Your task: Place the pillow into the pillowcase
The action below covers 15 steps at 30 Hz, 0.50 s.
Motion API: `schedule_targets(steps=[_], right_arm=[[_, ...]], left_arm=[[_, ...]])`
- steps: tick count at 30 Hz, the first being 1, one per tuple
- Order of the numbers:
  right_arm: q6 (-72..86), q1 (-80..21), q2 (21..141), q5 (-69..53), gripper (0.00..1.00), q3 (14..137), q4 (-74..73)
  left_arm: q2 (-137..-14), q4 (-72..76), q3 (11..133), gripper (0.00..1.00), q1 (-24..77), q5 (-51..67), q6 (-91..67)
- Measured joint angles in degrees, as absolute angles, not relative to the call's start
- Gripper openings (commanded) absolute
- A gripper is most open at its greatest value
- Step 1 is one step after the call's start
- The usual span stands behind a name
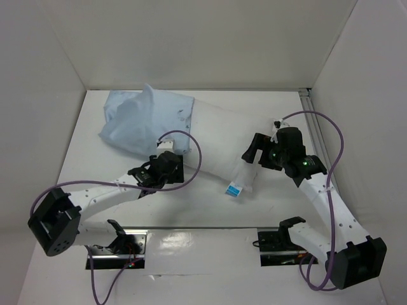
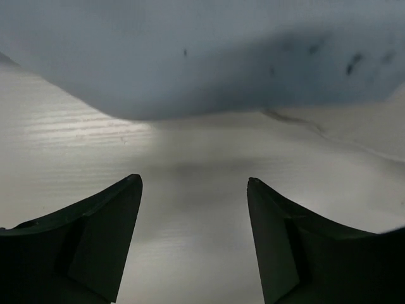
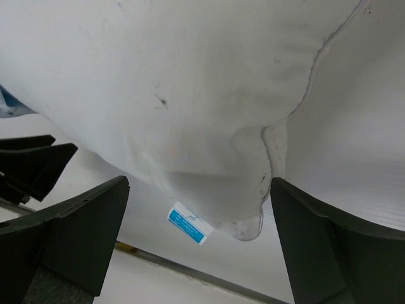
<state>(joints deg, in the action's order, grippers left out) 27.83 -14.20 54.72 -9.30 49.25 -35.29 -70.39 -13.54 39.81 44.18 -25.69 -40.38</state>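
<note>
The pillowcase (image 2: pixel 209 63) lay on the table (image 2: pixel 190 158) just ahead of the jaws of the left gripper (image 2: pixel 195 183), nothing between them. A corner of the pillow (image 3: pixel 190 95) sat between the jaws of the right gripper (image 3: pixel 199 183), touching neither, its tag (image 3: pixel 188 223) nearer the left one. The pillow's far end lay inside the pillowcase.

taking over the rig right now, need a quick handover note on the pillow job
Left gripper: open, empty, low over the table just short of the pillowcase.
Right gripper: open, gripping nothing, at the right end of the pillow, near the corner with the tag.
Done: the pillow's left part is inside the light blue pillowcase.
Left: the right part, tag end included, lies outside. Probably regrip the pillowcase's open edge and draw it over while the other arm feeds the pillow in.
</note>
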Motion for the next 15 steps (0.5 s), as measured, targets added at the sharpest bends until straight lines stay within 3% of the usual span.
schedule_targets(steps=[4, 15], right_arm=[[27.59, -14.2, 54.72, -9.5, 1.0, 49.23, -35.31], [27.18, -14.2, 54.72, -9.93, 1.0, 49.23, -35.35]], left_arm=[[-75.53, -7.01, 39.77, 0.83, 41.98, -25.63, -39.86], [-88.86, 1.32, 43.83, 0.64, 37.85, -27.66, -35.18]])
